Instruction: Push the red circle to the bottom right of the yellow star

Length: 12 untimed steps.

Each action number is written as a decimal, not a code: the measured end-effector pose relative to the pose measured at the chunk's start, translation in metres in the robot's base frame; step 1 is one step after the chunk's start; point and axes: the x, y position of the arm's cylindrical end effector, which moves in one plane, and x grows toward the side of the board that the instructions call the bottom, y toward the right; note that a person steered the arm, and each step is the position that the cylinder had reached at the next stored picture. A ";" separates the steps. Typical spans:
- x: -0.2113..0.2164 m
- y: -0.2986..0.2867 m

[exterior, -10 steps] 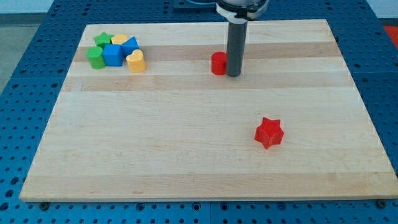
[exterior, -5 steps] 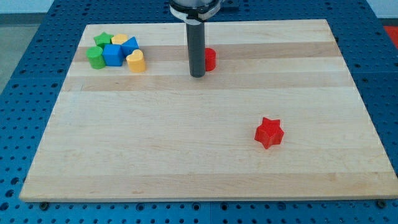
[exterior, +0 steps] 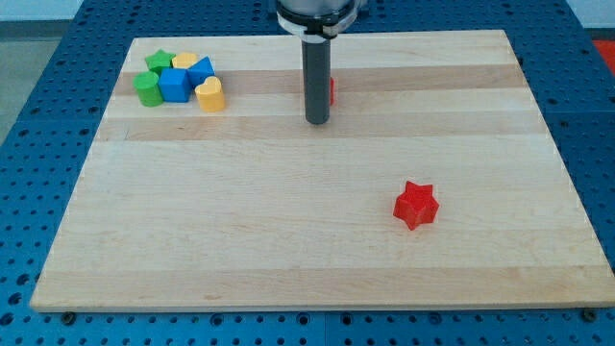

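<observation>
My tip [exterior: 318,121] rests on the wooden counter [exterior: 288,231], in the upper middle of the view. I have no fingers here, only this straight dark rod [exterior: 318,82], so nothing is being pinched. The red circle [exterior: 331,90] sits just behind the rod on the view's right side, mostly hidden; only a thin sliver shows, and I cannot tell if the rod touches it. Far off at the view's top left is a tight cluster: green star [exterior: 157,61], yellow star [exterior: 184,61], blue block [exterior: 176,84], a second blue block [exterior: 201,69], green block [exterior: 147,88] and yellow heart [exterior: 210,95]. A red star [exterior: 416,205] lies alone toward the view's lower right.
</observation>
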 end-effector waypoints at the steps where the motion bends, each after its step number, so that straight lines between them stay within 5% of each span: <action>1: 0.000 -0.001; 3: 0.000 0.053; 4: 0.000 0.053; 5: -0.046 0.037; 7: -0.047 0.037; 12: -0.047 -0.075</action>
